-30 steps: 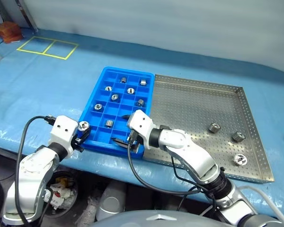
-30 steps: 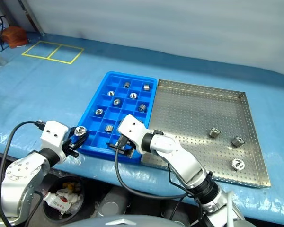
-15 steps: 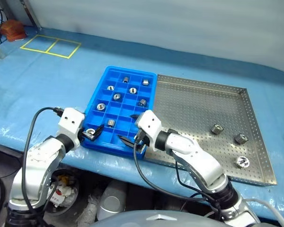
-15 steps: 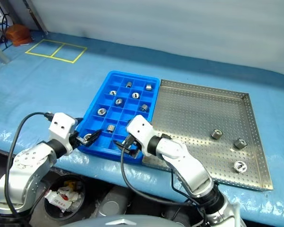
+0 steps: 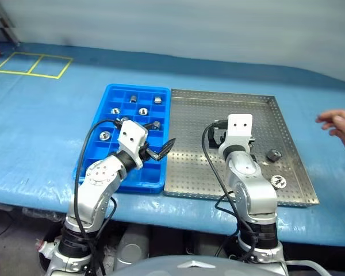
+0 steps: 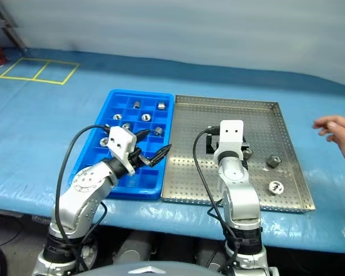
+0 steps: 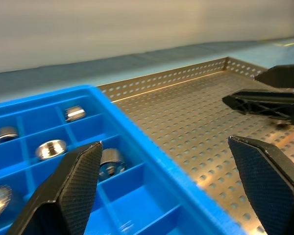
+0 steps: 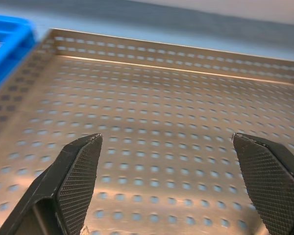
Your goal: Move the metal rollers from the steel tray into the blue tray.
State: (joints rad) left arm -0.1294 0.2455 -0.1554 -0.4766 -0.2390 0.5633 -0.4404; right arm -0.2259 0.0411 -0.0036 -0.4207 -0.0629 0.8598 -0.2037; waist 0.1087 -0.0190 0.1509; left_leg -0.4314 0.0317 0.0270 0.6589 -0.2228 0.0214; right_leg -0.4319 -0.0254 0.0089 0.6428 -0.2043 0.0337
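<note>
The blue tray (image 5: pixel 92 155) lies left of the steel tray (image 5: pixel 190 132), edge to edge. Several metal rollers (image 5: pixel 143 111) sit in the blue tray's compartments. Three more rollers (image 6: pixel 272 161) lie in the steel tray's right part. My left gripper (image 7: pixel 164 142) is open and empty above the blue tray's right rim, pointing toward the steel tray. My right gripper (image 8: pixel 166 138) is open and empty above the middle of the steel tray (image 8: pixel 152 54). One roller (image 6: pixel 246 152) lies just right of it.
A person's hand (image 5: pixel 340 124) hovers at the right, beyond the steel tray's right rim. The trays rest on a blue cloth-covered table (image 5: pixel 40 126). Yellow tape squares (image 5: pixel 31 64) mark the far left. My left arm covers the blue tray's near compartments.
My left gripper opened, no longer holds a roller, and swung right over the blue tray. My right gripper moved from the blue tray's front edge to over the steel tray. A hand appeared at right.
</note>
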